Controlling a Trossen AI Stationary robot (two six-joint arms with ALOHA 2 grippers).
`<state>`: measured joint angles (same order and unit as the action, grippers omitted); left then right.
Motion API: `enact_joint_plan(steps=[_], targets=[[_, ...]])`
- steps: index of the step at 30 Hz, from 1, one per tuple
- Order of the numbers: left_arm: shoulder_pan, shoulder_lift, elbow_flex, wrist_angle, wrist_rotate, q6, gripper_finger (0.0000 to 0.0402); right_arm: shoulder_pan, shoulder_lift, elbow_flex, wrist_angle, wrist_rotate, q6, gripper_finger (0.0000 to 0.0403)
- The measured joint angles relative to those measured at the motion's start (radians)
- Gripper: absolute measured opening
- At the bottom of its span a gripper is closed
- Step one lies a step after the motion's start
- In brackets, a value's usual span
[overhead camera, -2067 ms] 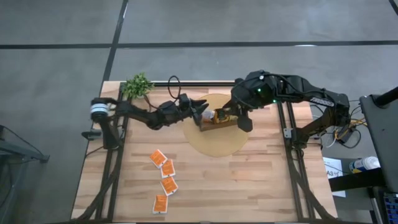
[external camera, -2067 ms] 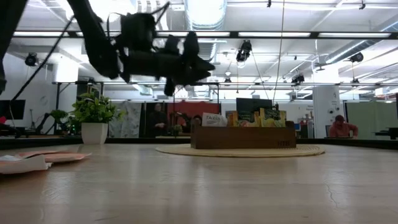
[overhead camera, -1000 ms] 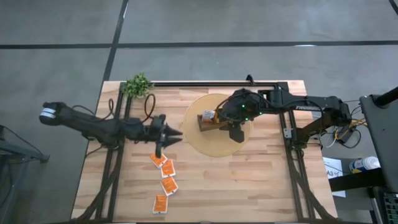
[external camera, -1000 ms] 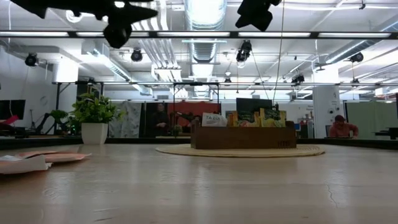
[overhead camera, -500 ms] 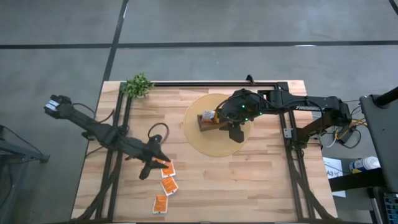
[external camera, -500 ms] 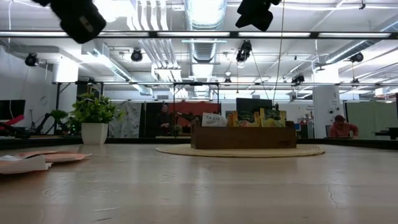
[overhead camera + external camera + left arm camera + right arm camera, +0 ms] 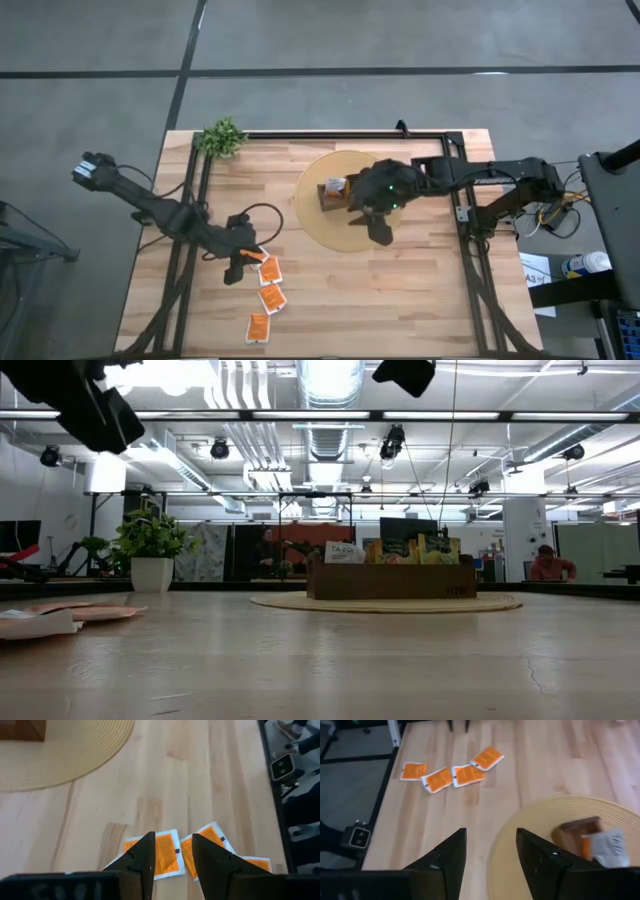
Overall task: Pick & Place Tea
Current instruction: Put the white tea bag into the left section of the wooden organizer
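Observation:
Several orange-and-white tea sachets [image 7: 271, 284] lie flat in a row on the wooden table, near its front left; the wrist view shows them too [image 7: 165, 854]. My left gripper [image 7: 172, 837] hangs part open well above the farthest sachet of the row [image 7: 262, 259], pointing slantwise down, with nothing between its fingers. A brown wooden box [image 7: 340, 195] stands on a round woven mat [image 7: 330, 225], with more sachets standing upright in it [image 7: 400, 548]. My right gripper [image 7: 380, 230] hovers open and empty above the mat, just on the near side of the box [image 7: 580, 831].
A small potted plant [image 7: 222, 137] stands at the far left corner. Dark frame rails [image 7: 190, 250] run along the table's left, right and far edges. Bare wood [image 7: 400, 300] lies between the mat and the near edge.
My left gripper has swung from beside the mat toward the table's near edge and come down over the row of sachets, tipping from nearly level to a downward slant. My right gripper has drifted a little toward the near edge. The sachets and the box have stayed put.

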<state>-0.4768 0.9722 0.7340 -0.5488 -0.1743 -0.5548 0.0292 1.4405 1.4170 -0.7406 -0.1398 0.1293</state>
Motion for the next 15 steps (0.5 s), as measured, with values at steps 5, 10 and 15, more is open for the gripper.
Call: enact_joint_plan(steps=[5, 10, 15], targets=[[-0.001, 0.001, -0.028, -0.013, -0.001, -0.062, 0.0121, 0.027, 0.034, 0.0, 0.029, 0.008, 0.043, 0.0169], [-0.007, 0.0, -0.035, -0.062, -0.003, -0.099, 0.0121, 0.053, 0.078, 0.0, 0.052, 0.008, 0.029, 0.0169], [-0.023, 0.0, -0.035, -0.1, -0.004, -0.107, 0.0121, 0.079, 0.118, 0.0, 0.084, -0.002, 0.014, 0.0169]])
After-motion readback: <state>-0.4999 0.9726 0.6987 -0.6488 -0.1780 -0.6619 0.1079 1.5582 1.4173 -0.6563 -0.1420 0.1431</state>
